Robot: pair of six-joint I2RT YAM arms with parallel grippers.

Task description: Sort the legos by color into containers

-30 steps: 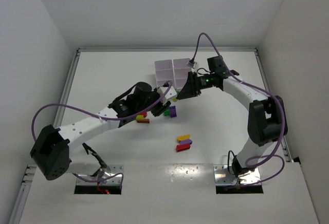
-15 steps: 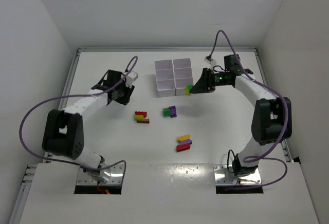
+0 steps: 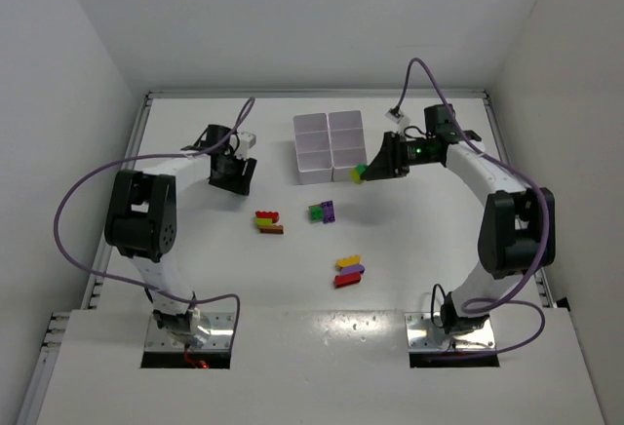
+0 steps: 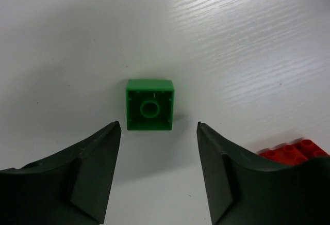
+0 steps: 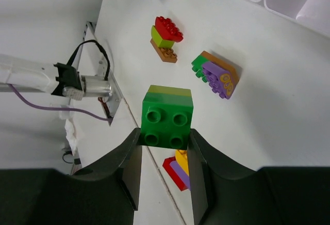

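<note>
Lego brick [image 4: 150, 105], green, lies hollow side up on the table [image 4: 242, 34], loose between the spread fingers of the left gripper [image 4: 158, 126]. White tray [image 3: 330, 147] mid-table. Beside its near right corner, the right gripper [image 5: 165, 138] pinches a green-and-lime brick [image 5: 167, 115] clear of the table.

Green brick [image 5: 166, 124]: smooth, glossy plastic. Right gripper [image 5: 165, 132] fingers [image 5: 129, 173]: dark, matt plastic. Tray [image 3: 329, 138]: translucent white plastic, smooth. Table [image 4: 247, 39]: white, faintly streaked, satin sheen.
</note>
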